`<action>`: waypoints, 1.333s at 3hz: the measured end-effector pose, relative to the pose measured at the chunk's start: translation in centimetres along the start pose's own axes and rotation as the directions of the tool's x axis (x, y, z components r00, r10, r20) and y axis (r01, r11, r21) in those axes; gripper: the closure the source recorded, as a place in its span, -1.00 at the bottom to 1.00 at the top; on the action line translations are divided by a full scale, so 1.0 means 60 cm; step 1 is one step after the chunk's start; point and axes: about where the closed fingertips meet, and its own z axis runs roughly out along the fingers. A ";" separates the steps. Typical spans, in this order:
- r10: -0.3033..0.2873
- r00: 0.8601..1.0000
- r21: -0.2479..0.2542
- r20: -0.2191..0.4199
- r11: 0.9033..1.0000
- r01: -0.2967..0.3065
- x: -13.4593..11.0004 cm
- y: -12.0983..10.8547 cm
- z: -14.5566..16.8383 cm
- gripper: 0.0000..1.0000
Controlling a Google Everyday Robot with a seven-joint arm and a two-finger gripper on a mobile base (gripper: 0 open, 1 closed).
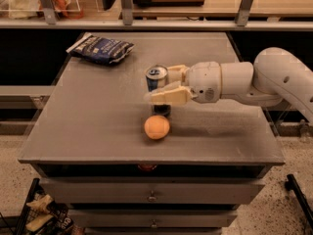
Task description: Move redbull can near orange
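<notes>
**Inspector:** Where was the gripper (160, 86) at the moment of inspection?

**Examiner:** Over the middle of the table (93, 116), at the end of the white arm (254, 80) that reached in from the right side of the camera view. Its fingers (168, 96) were opening around the redbull can (156, 75), one across the can's near face and the other behind it.

**Inspector:** And the can's position?

**Examiner:** It was upright with its silver top showing, just behind the orange (157, 127). Its dark base showed below the near finger, close to the orange's far side. I could not tell whether the base rested on the table or hung just clear of it.

**Inspector:** Other items?

**Examiner:** One dark-blue snack bag (100, 49) lay at the far left corner, well apart from both.

**Inspector:** Which step was in hand?

**Examiner:** In my judgement, the placing step. The can was already near the orange, so the carry looked complete. The release was under way.

**Inspector:** What did the next move call for?

**Examiner:** The base had to be flat on the table as the fingers parted, and both had to part evenly. The gripper then needed to draw back toward the arm's side without brushing the can. A slim, tall can tips readily, and the orange would likely roll if the can or a finger nudged it.
</notes>
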 end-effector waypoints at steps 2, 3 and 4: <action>0.015 0.997 -0.026 -0.072 1.000 -0.017 -0.007 0.004 -0.019 -1.00; 0.023 0.973 -0.039 -0.231 0.999 -0.033 -0.016 0.016 -0.053 -1.00; 0.038 0.895 -0.032 -0.444 0.998 -0.059 -0.010 0.039 -0.106 -1.00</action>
